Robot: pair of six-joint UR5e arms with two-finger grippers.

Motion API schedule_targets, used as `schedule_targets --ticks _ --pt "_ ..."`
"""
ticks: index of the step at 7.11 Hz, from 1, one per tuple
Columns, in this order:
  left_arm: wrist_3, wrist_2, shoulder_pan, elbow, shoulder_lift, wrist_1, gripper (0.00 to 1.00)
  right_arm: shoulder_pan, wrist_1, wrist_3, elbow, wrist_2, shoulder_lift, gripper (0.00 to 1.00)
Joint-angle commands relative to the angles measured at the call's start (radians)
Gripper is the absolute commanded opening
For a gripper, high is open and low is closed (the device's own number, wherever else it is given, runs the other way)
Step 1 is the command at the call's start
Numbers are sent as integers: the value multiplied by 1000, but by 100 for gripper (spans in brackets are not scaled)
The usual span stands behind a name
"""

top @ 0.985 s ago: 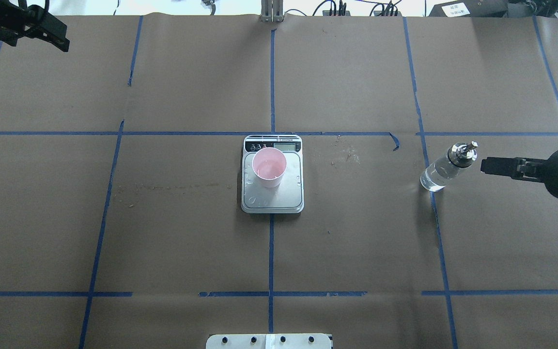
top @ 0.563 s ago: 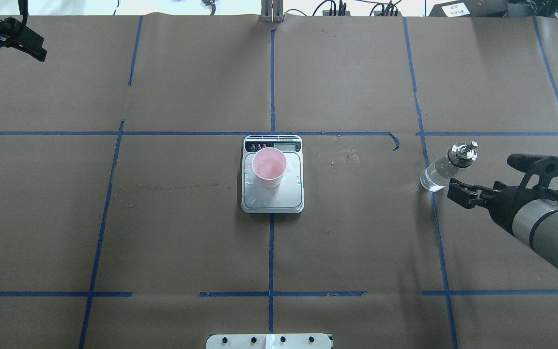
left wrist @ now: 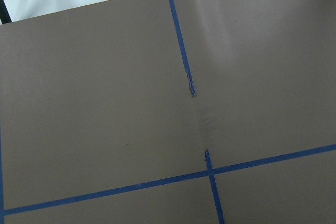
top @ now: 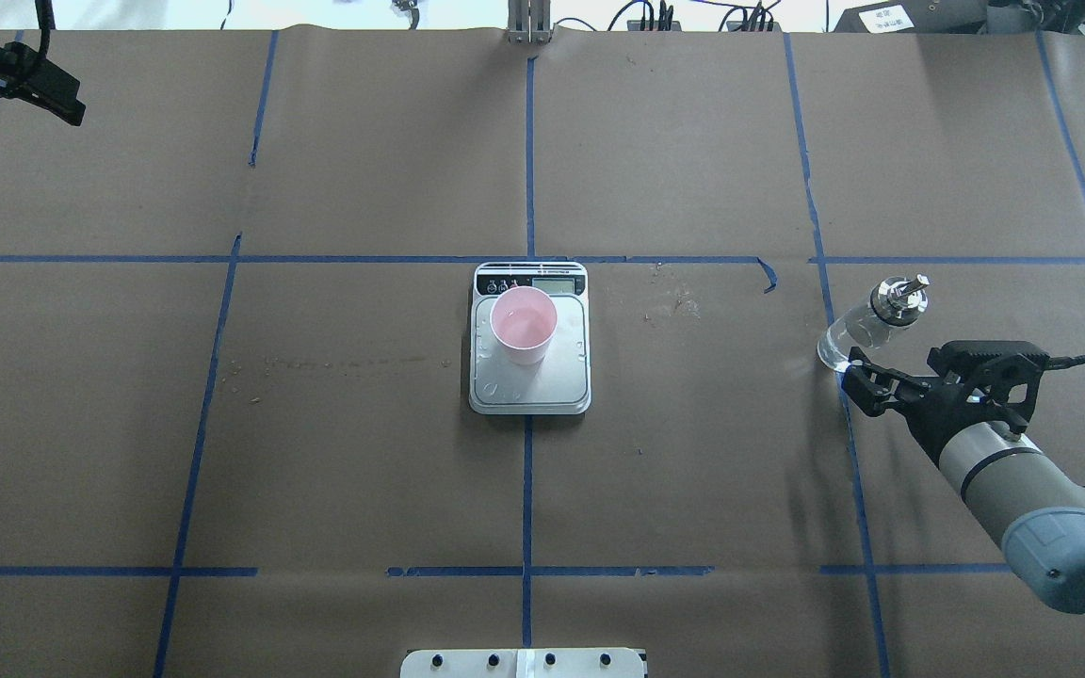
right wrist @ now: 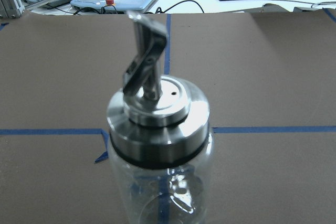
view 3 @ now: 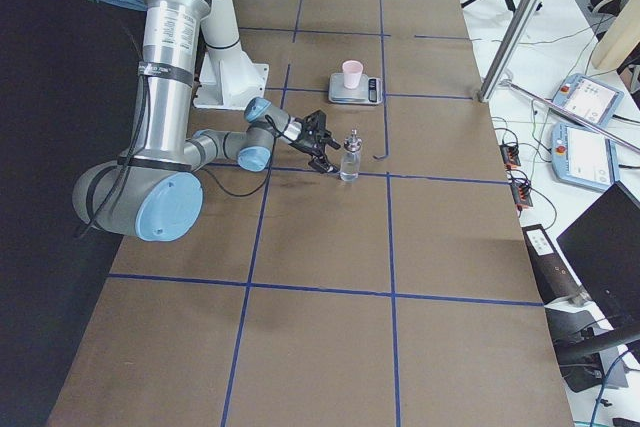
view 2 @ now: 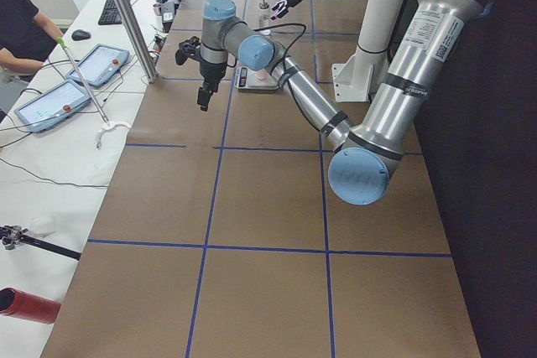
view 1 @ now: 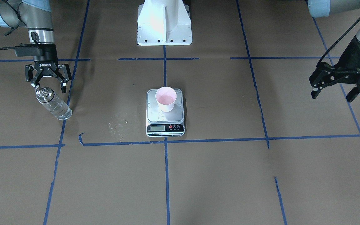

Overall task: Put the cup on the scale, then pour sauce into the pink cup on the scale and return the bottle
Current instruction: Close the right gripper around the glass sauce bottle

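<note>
The pale pink cup (top: 524, 325) stands upright on the silver scale (top: 561, 377) at the table's middle; both also show in the front view, the cup (view 1: 166, 99) on the scale (view 1: 176, 115). The clear bottle (top: 867, 322) with its metal spout stands upright on the table at the right, clear liquid inside. My right gripper (top: 858, 384) is open and empty, tilted down towards the table, just on the robot's side of the bottle (view 1: 55, 106) and facing it. The right wrist view shows the bottle (right wrist: 157, 145) close and centred. My left gripper (view 1: 333, 95) is open and empty, raised at the far left.
Brown paper with blue tape lines covers the table. The robot's white base plate (view 1: 164, 28) is at the near middle edge. Tablets (view 3: 585, 97) and an aluminium post (view 3: 510, 47) stand beyond the far edge, where a person (view 2: 21, 31) sits. The left wrist view shows paper and tape, with a white surface and a cable beyond the paper's edge.
My right gripper has swung from the bottle's right side round to its near side and closer to it. My left gripper has drawn back towards the far left corner.
</note>
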Motion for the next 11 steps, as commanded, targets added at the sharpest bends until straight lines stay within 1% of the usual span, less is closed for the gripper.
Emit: schedule_targets --ticks 1,3,6,7,11 --pt "0 1 0 3 0 0 100 -3 4 -21 -86 -53 55 100" --pt "0 3 0 3 0 0 100 -2 5 -24 -117 -58 103 100" --pt "-1 1 0 1 -3 0 100 0 5 -24 -124 -58 105 100" --pt "-3 0 0 0 -3 0 100 4 7 -51 -124 -61 108 100" --pt "-11 -2 0 -3 -4 0 100 49 5 -85 -132 -58 125 100"
